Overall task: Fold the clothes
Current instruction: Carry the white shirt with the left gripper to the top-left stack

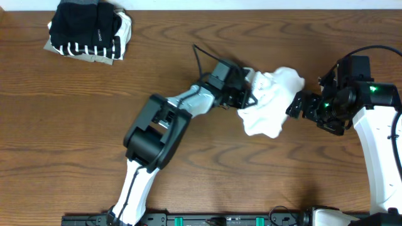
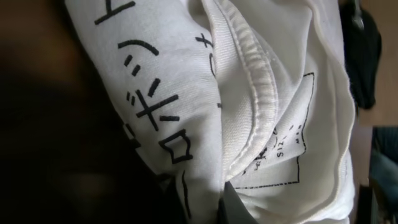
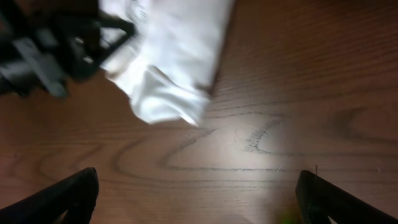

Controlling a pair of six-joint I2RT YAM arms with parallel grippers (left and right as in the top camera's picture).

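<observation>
**Two grippers at one crumpled shirt**

Two arms meet over the wood, right of the table's middle. The left gripper (image 1: 247, 95) is pressed together on a fold at the left edge of the white T-shirt (image 1: 273, 103). Its wrist camera is nearly filled with cloth. That close view shows bunched white fabric, the stitched collar seam (image 2: 256, 87), bold black lettering (image 2: 155, 115) running down the left side, and a printed size label in a thin black box inside the neck. The folds gather toward a dark finger (image 2: 233, 205) at the bottom of that view.

The right gripper (image 1: 295, 107) stands spread wide at the shirt's right edge, with nothing between its fingers. From its own camera both dark fingers (image 3: 68, 196) frame bare wood grain, and the nearest tip of the shirt lies just ahead of them. I cannot tell whether they touch the cloth.

The shirt itself is a rumpled heap, not laid flat, lying between the two grippers on the table (image 1: 75, 125).

Well apart, at the far left corner, sits a small pile of other clothes (image 1: 91, 28): black on top, black-and-white stripes along its near side, pale cloth beneath.
</observation>
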